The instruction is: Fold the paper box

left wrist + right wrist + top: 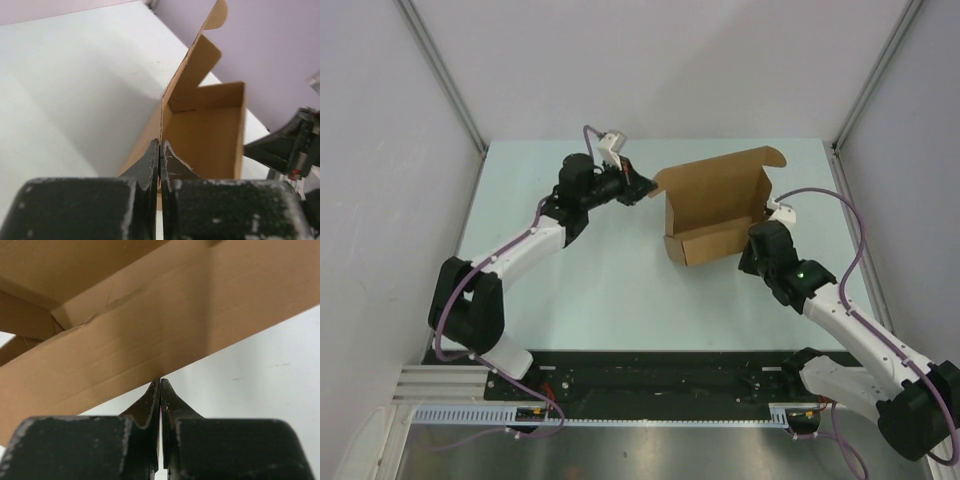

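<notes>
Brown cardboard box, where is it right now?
In the top view, the brown cardboard box sits right of the table centre, half-folded and open, between the left end effector and the right end effector.

Paper box, partly folded, open on top

The paper box (715, 205) was plain brown cardboard and sat right of centre, toward the far side from me. Its low front wall was raised and turned toward me. Its inside was bare and open. A tall flap with a rounded tab at its corner rose at the back. My left pincer (160, 146) was closed on its left wall edge.
</notes>
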`<act>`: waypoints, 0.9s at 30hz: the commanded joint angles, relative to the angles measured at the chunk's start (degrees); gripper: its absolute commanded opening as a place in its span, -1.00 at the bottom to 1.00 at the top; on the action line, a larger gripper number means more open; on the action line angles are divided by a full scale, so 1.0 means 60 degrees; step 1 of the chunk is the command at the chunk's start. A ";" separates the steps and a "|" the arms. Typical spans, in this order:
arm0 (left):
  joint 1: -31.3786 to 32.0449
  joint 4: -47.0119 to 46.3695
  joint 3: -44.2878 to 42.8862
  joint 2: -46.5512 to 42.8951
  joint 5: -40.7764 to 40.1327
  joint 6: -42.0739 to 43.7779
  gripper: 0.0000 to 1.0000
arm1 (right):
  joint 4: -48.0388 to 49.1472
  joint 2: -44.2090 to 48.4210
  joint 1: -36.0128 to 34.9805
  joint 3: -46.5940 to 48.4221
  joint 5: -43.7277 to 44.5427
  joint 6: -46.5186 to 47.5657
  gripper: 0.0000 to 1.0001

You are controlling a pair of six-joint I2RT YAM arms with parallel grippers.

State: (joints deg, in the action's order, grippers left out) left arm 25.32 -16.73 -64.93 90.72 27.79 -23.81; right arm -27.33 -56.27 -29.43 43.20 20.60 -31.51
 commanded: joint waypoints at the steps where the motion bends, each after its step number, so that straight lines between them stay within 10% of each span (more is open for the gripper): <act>1: 0.0729 0.0048 0.0186 -0.1084 0.0320 0.0671 -0.99 | 0.0307 0.0792 -0.0789 0.0138 0.0666 -0.0286 -1.00; 27: 0.4670 0.2159 0.2148 -0.2346 -0.2756 0.3940 -0.99 | -0.0600 0.2641 -0.1790 0.3303 0.3041 0.1765 -0.85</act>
State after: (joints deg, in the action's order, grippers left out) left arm 50.78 -7.09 -54.04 77.67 15.55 -3.31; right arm -31.59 -39.27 -40.86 60.53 36.23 -23.86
